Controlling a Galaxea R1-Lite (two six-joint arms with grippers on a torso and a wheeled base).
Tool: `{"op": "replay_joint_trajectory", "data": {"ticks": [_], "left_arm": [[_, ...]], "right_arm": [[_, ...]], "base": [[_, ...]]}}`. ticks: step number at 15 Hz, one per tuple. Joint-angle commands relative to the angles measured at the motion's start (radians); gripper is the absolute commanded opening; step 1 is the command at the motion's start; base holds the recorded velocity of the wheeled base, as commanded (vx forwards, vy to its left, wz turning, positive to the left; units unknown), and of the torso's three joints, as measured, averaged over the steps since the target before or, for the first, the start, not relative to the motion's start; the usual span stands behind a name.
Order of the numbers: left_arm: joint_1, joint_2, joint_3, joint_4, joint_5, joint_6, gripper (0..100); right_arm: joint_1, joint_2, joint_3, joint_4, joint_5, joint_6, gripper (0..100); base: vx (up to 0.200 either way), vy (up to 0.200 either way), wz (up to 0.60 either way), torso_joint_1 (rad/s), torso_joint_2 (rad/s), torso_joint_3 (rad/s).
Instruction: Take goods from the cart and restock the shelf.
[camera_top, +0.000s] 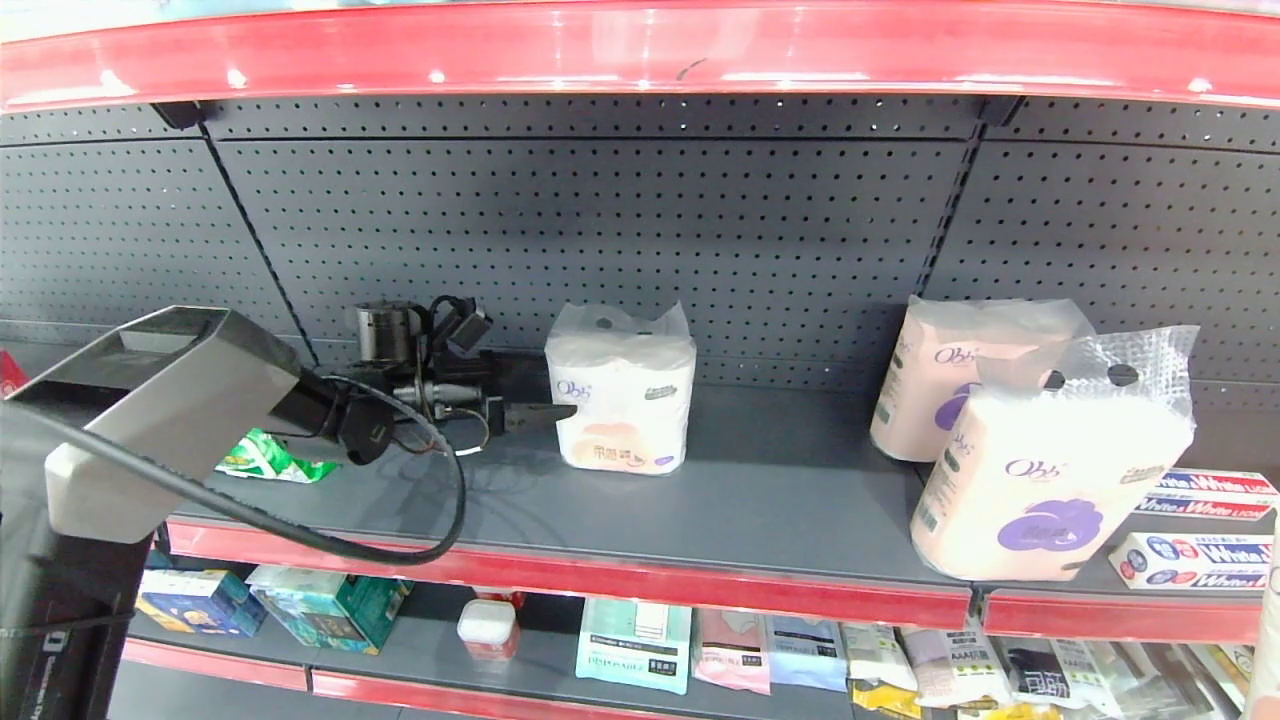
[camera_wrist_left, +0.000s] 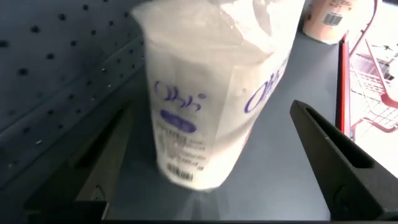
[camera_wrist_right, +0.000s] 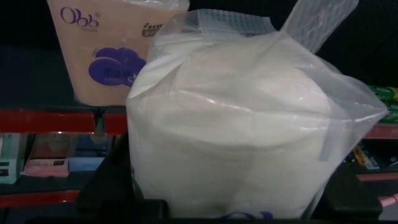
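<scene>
A white tissue pack (camera_top: 620, 400) (camera_wrist_left: 205, 106) stands upright on the grey shelf (camera_top: 760, 500), near the pegboard back wall. My left gripper (camera_top: 545, 412) (camera_wrist_left: 211, 112) is open at the pack's left side, its fingers (camera_wrist_left: 336, 162) spread to either side of it and not pressing on it. Off the shelf, in front of its red edge (camera_wrist_right: 43, 121), my right gripper (camera_wrist_right: 227, 186) is shut on another tissue pack (camera_wrist_right: 242, 124) in clear wrap. Two more packs stand at the right: one at the front edge (camera_top: 1050, 480) (camera_wrist_right: 106, 62), one behind it (camera_top: 960, 380).
Toothpaste boxes (camera_top: 1200, 495) lie at the shelf's far right, and a green packet (camera_top: 270, 458) lies under my left arm. The lower shelf (camera_top: 560, 650) holds several boxes and pouches. A red cart (camera_wrist_left: 373, 93) stands in front of the shelf. Bare shelf lies between the packs.
</scene>
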Motion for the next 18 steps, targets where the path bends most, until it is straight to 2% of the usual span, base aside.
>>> {"op": "replay_joint_trajectory", "data": {"ticks": [1,3,6,11,18], "left_arm": [[-0.024,0.037,-0.039,-0.001,0.0,-0.001,100],[-0.033,0.066,-0.099,0.001,0.0,-0.003,100],[-0.05,0.077,-0.124,-0.001,0.0,-0.04,100],[-0.082,0.08,-0.127,-0.004,0.011,-0.041,100],[-0.087,0.102,-0.13,-0.006,0.018,-0.043,100]], "right_arm": [[0.0,0.002,0.0,0.0,0.0,-0.001,0],[0.0,-0.002,0.003,0.0,0.0,-0.001,0],[0.0,-0.007,0.008,0.0,0.0,-0.001,0],[-0.002,-0.01,0.009,0.0,-0.002,-0.001,0],[-0.002,-0.01,0.02,0.0,-0.002,-0.001,0]], "base": [[0.0,0.0,0.0,0.0,0.0,0.0],[0.0,0.0,0.0,0.0,0.0,0.0],[0.0,0.0,0.0,0.0,0.0,0.0],[0.0,0.0,0.0,0.0,0.0,0.0],[0.0,0.0,0.0,0.0,0.0,0.0]]}}
